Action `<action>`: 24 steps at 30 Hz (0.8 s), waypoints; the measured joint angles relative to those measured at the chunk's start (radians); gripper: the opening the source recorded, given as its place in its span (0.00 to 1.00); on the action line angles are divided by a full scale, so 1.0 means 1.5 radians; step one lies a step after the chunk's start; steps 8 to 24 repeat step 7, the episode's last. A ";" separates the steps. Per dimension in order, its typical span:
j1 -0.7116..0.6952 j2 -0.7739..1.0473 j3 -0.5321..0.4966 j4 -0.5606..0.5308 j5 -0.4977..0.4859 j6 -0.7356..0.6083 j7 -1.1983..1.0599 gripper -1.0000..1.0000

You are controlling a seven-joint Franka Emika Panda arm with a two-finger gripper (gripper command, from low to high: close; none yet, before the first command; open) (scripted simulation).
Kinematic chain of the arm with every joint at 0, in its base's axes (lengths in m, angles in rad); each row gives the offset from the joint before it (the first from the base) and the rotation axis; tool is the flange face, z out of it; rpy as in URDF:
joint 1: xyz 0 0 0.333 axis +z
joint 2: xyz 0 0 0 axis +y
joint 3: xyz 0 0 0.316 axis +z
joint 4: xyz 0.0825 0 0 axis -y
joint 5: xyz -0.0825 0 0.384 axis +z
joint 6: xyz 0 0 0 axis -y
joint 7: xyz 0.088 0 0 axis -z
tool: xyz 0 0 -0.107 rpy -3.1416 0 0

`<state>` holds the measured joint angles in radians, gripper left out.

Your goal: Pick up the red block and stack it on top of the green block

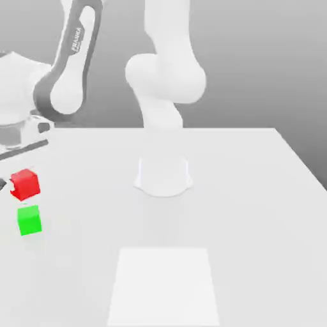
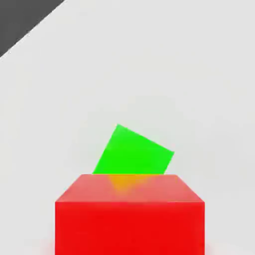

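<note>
Gripper (image 1: 7, 183) closed on red block (image 1: 25, 184), held above green block (image 1: 29, 220); table (image 1: 255, 191) around bare; green block turned askew.

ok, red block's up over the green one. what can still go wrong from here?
1. The red block hangs above the green block slightly off-centre; released so, it may land overhanging and tip.
2. In the hand view the green block sits rotated against the red block, so the faces may not match.
3. Both sit near the table's left edge in the exterior view.
</note>
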<state>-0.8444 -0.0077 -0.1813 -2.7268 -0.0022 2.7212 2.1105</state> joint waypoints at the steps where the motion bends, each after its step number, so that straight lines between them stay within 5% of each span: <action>1: -0.005 0.022 0.004 0.001 0.010 0.021 -0.007 0.00; 3: -0.005 0.070 0.015 0.004 0.034 0.065 -0.025 0.00; 4: -0.010 0.090 0.022 0.005 0.045 0.084 -0.032 1.00; 24: -0.010 0.090 0.022 0.005 0.045 0.084 -0.032 1.00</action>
